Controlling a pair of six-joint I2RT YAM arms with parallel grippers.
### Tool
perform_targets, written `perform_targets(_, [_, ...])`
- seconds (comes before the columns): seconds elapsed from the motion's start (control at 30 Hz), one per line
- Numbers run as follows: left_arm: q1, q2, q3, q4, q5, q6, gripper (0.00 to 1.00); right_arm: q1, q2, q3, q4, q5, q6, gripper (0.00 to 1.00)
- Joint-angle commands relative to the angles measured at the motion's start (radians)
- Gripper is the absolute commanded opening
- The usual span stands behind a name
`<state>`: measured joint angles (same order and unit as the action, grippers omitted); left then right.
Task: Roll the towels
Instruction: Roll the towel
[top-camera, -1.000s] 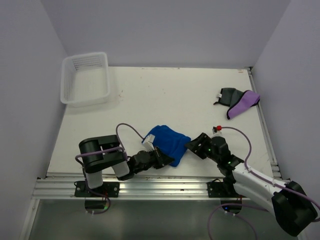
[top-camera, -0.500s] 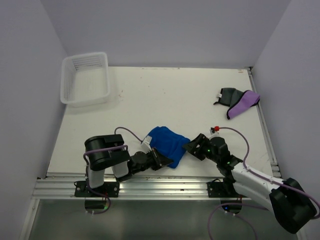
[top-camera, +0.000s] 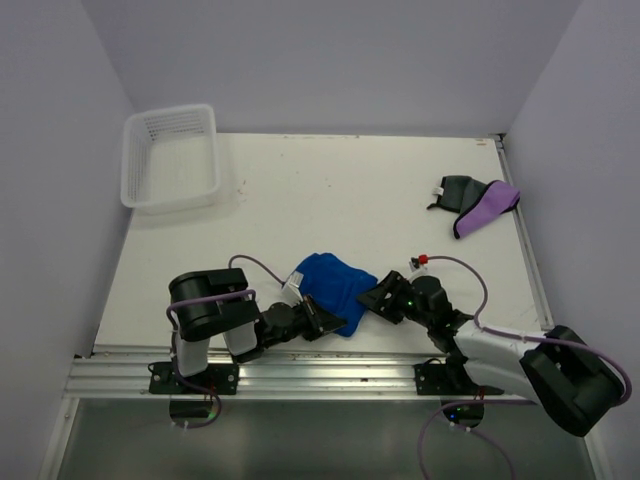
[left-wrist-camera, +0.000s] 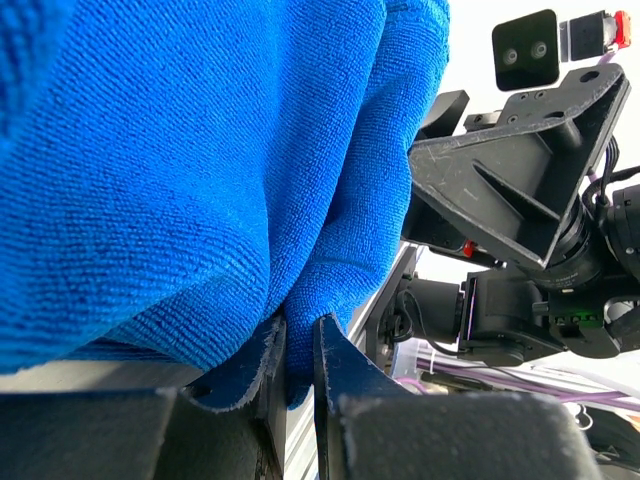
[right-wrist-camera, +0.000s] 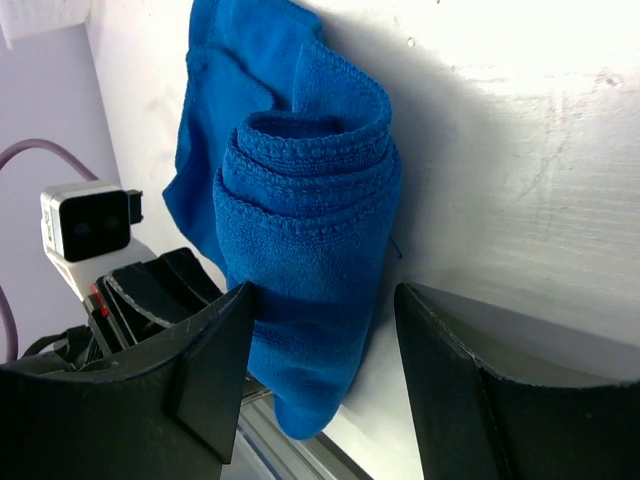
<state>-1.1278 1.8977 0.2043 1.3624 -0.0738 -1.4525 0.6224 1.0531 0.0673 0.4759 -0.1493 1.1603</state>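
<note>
The blue towel (top-camera: 333, 285) lies partly rolled near the table's front edge, its coiled end facing the right wrist camera (right-wrist-camera: 305, 190). My left gripper (top-camera: 318, 322) is shut on the towel's near edge, a fold of blue cloth (left-wrist-camera: 200, 150) pinched between the jaws (left-wrist-camera: 300, 345). My right gripper (top-camera: 376, 298) is open and straddles the rolled end (right-wrist-camera: 322, 290); its left finger touches the cloth, and its right finger stands apart on the table. The purple towel (top-camera: 488, 207) and the dark grey towel (top-camera: 454, 190) lie bunched together at the far right.
A white mesh basket (top-camera: 170, 157) stands at the back left corner. The table's metal rail (top-camera: 320, 360) runs just below both grippers. The two grippers face each other closely across the towel, and the right arm's body (left-wrist-camera: 520, 180) shows on the right side of the left wrist view.
My right gripper has slid left, closer onto the blue towel's rolled end. The left arm shifted slightly early on, then stayed, still gripping the cloth.
</note>
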Motion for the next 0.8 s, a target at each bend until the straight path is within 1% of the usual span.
perform_targets(0.0, [0.005,0.000,-0.019,-0.082,0.006,0.000,0.00,0.028,0.016,0.005,0.058,0.014,0.016,0.62])
perform_targets(0.13, [0.003,0.000,-0.020,-0.082,0.003,-0.002,0.00,0.037,-0.059,0.015,-0.032,0.071,0.002,0.63])
perform_targets(0.17, [0.003,0.000,-0.025,-0.082,0.000,-0.005,0.00,0.037,-0.108,0.020,-0.105,0.088,-0.001,0.63])
perform_targets(0.23, [0.003,-0.002,-0.026,-0.082,-0.003,-0.006,0.00,0.037,-0.162,0.032,-0.183,0.146,-0.002,0.65])
perform_targets(0.27, [0.003,-0.002,-0.028,-0.085,-0.003,-0.009,0.00,0.036,-0.195,0.035,-0.250,0.149,-0.001,0.66])
perform_targets(0.37, [0.005,-0.009,-0.031,-0.109,-0.009,-0.026,0.00,0.037,-0.315,0.040,-0.330,0.192,-0.001,0.66])
perform_targets(0.4, [0.003,-0.011,-0.032,-0.114,-0.014,-0.028,0.00,0.036,-0.324,0.045,-0.344,0.191,-0.001,0.66])
perform_targets(0.47, [0.003,-0.020,-0.039,-0.123,-0.026,-0.032,0.00,0.036,-0.321,0.051,-0.365,0.160,-0.002,0.66])
perform_targets(0.53, [0.003,-0.026,-0.037,-0.138,-0.029,-0.039,0.00,0.037,-0.291,0.040,-0.346,0.131,0.002,0.66])
perform_targets(0.6, [0.003,-0.028,-0.033,-0.152,-0.027,-0.043,0.00,0.039,-0.268,0.022,-0.289,0.090,0.010,0.66])
perform_targets(0.77, [0.005,-0.025,-0.002,-0.223,-0.011,-0.074,0.00,0.085,-0.186,0.029,-0.205,0.068,-0.011,0.66])
